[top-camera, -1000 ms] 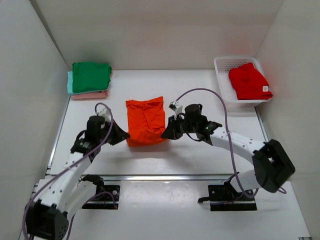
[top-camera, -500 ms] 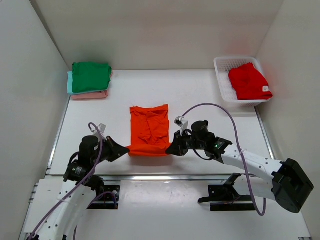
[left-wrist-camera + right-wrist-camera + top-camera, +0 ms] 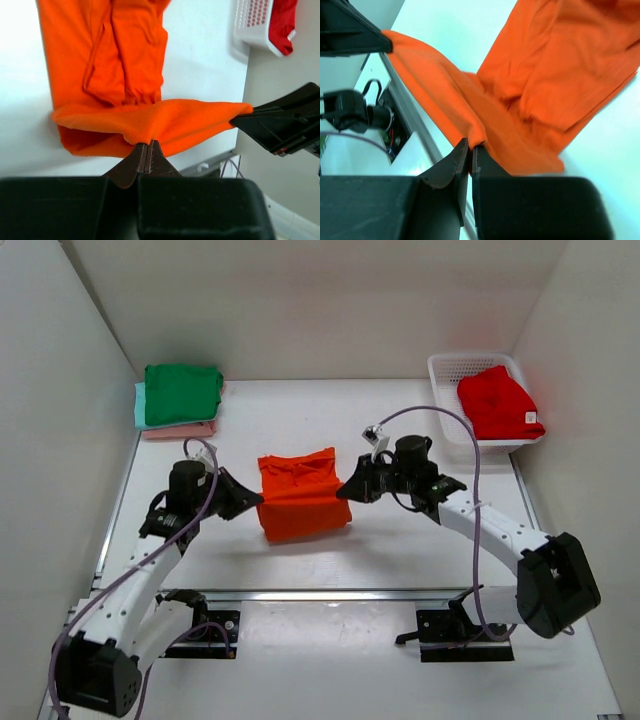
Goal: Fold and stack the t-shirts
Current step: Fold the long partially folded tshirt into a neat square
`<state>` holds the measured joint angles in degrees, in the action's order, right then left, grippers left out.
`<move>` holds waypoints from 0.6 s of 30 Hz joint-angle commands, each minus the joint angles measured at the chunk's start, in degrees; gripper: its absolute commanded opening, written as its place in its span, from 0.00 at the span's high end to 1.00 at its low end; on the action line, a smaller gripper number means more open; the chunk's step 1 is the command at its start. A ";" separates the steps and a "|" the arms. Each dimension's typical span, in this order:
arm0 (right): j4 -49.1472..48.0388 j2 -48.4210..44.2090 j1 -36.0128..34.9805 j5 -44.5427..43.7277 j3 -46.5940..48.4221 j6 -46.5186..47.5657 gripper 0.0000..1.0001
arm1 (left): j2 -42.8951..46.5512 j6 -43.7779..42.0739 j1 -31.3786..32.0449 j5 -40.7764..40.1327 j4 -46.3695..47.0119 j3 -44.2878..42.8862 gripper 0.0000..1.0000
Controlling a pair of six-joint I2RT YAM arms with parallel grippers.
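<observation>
Orange cloth is the first thing we see. The bright orange short-sleeved cloth t-shirt [image 3: 300, 505] is near the middle of the flat white table [image 3: 400, 540], between the two arms. Its far part lies flat on the table, with some wrinkles. Its near edge is lifted up and pulled into a straight line between the two grippers.

The left black two-finger gripper [image 3: 257, 502] is at the left end of that edge. In the left wrist view we see its fingers squeezed tight together with the orange cloth pinched between the tips. The right black two-finger gripper [image 3: 343, 491] is at the right end of the same edge. In the right wrist view we see its fingers pressed together too, gripping a fold of the orange cloth.

In the far left corner of the table we see a pile of three folded shirts. The dark green folded t-shirt [image 3: 182, 393] is on top. Under it is the mint folded t-shirt [image 3: 139, 405], and only its left edge shows. At the bottom is the pink folded t-shirt [image 3: 178, 430], and only its near edge shows.

In the far right corner stands the white plastic mesh basket [image 3: 447, 390]. The red cloth t-shirt [image 3: 497, 402] lies in it in a loose heap.
</observation>
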<state>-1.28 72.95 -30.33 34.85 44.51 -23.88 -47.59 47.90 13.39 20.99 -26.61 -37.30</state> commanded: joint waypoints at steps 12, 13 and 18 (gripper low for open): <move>0.84 31.97 7.03 5.58 30.97 6.12 1.00 | -32.10 -0.61 -6.09 -5.70 19.92 -14.99 1.00; 1.19 35.04 7.30 4.97 34.55 6.21 0.95 | -35.08 -1.05 -6.96 -6.74 20.37 -16.56 0.93; 10.84 47.37 7.39 -3.45 51.62 7.53 0.59 | -46.43 0.52 -10.57 -1.40 24.66 -20.80 0.45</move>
<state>5.26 117.84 -23.35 36.36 90.28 -18.11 -91.83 48.01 4.45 17.39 -6.28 -56.07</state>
